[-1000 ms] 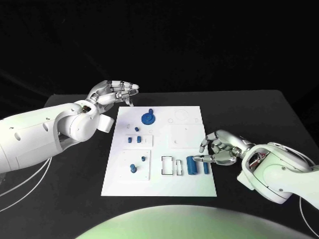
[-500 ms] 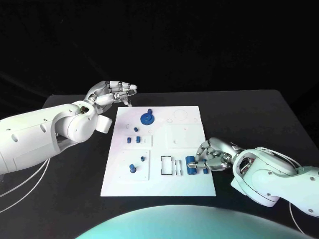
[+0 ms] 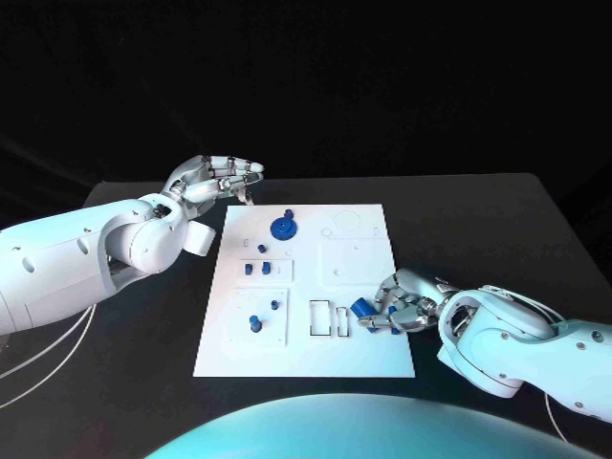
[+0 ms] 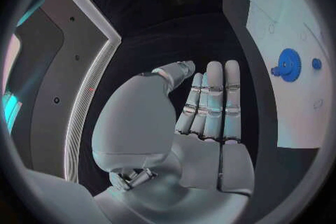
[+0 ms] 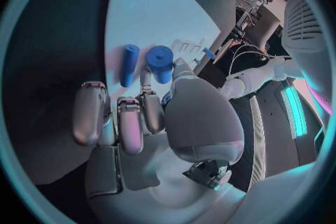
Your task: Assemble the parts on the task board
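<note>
My right robot hand [image 3: 400, 308] curls over two small blue cylinders [image 5: 159, 63] at the task board's [image 3: 361, 359] near right corner, though I cannot tell if it grips one; they look light, rigid, slippery, best pinched mid-length.

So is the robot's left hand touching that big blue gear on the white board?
Apart. In the head view the left hand hangs past the task board's far left corner, with bare white board between it and the blue gear.
</note>
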Tool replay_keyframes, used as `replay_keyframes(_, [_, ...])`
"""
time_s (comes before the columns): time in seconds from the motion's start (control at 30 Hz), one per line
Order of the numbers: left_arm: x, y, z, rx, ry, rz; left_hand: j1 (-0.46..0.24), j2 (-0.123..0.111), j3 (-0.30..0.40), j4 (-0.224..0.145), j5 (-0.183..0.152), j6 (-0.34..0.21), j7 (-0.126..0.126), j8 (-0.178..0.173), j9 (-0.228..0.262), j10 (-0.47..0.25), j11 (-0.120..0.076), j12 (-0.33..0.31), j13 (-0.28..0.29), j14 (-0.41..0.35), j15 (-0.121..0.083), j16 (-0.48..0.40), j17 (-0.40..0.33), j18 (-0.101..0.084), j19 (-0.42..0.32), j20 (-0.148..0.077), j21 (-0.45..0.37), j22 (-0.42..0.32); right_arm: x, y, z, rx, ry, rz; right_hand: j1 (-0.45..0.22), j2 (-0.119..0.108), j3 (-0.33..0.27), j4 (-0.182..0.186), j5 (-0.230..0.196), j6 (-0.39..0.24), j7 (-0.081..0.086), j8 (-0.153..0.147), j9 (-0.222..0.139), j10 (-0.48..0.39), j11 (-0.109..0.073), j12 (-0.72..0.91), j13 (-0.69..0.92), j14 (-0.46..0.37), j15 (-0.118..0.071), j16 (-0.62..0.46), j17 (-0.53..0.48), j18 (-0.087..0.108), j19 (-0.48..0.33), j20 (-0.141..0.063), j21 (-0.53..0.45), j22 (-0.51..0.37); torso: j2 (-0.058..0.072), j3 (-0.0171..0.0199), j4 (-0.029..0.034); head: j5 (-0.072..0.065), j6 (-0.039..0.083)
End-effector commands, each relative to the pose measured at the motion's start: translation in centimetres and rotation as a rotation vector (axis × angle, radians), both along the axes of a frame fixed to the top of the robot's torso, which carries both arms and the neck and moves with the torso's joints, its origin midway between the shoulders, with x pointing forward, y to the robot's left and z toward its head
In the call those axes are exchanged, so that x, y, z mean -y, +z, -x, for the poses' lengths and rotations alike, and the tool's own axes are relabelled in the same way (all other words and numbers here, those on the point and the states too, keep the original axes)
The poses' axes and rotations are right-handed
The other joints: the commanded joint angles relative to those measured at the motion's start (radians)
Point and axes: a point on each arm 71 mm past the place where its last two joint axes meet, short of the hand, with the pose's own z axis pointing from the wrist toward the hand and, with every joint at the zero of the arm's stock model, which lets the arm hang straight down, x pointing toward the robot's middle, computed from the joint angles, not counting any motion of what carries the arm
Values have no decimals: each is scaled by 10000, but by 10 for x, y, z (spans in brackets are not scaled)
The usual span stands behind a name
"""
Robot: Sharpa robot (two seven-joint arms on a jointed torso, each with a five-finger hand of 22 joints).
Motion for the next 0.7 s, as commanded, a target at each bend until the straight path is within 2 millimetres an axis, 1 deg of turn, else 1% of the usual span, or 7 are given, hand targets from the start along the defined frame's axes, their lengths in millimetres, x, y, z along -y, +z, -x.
replay_keyframes(0.03, [3,1,1,-37,-189,129,-33,27,-43,32,44,-42,15,64,-14,-80,-12,-25,-9,15,69,55,16,138,7,56,17,3,0,-3,0,-18,84,420,-74,-2,-48,-12,37,94,1,-18,-20,-3,-67,-37,223,812,-52,71,1351,-203,75,-58,41,1667,-6,-6,4,-14,2])
replay_keyframes(0.2, [3,1,1,-85,-211,156,-33,27,-43,32,44,-42,15,64,-14,-80,-12,-25,-9,15,69,55,16,138,7,56,17,3,-2,-6,-1,49,191,568,94,21,-56,-30,39,174,-24,-14,-63,21,-89,-25,260,819,-72,80,1389,-209,85,-72,71,1683,-6,-3,18,-35,2])
replay_keyframes(0.23, [3,1,1,-98,-215,159,-41,27,-46,38,43,-43,15,65,-15,-82,-11,-26,-11,14,71,57,17,137,6,58,14,1,-3,-7,-1,47,231,615,282,54,-45,-39,34,222,-39,-21,-101,41,-104,-12,294,823,-85,86,1414,-213,93,-84,90,1695,-4,-4,25,-41,2])
replay_keyframes(0.47, [3,0,1,-128,-234,166,-44,27,-47,40,43,-44,15,65,-15,-83,-11,-27,-13,13,71,58,17,137,6,58,13,1,-5,-10,0,-8,330,716,913,170,16,-70,21,359,-69,-65,-236,97,-136,23,394,834,-115,100,1481,-221,108,-116,117,1724,-23,-17,32,-54,2])
replay_keyframes(0.5, [3,0,1,-130,-237,166,-44,27,-47,40,43,-44,15,65,-15,-83,-11,-27,-13,13,71,58,17,137,6,58,13,1,-6,-10,1,-8,336,718,1190,201,69,-93,22,384,-71,-100,-290,109,-140,26,418,835,-120,102,1489,-225,114,-123,129,1735,-24,-20,30,-53,2])
replay_keyframes(0.57, [3,0,1,-134,-241,167,-44,27,-47,40,43,-44,15,65,-15,-83,-11,-27,-13,13,71,58,17,137,6,58,13,1,-6,-10,1,-4,345,711,1482,252,171,-97,34,436,-81,-140,-357,127,-151,38,456,838,-128,105,1505,-226,118,-130,133,1745,-25,-22,34,-55,2])
replay_keyframes(0.7, [4,0,1,-142,-254,170,-44,27,-47,40,43,-44,15,65,-15,-83,-11,-27,-13,13,71,58,17,137,6,58,13,1,-8,-9,2,2,356,685,1833,309,363,-97,46,507,-102,-203,-449,162,-171,75,524,841,-145,108,1521,-229,127,-145,147,1760,-28,-19,46,-65,2])
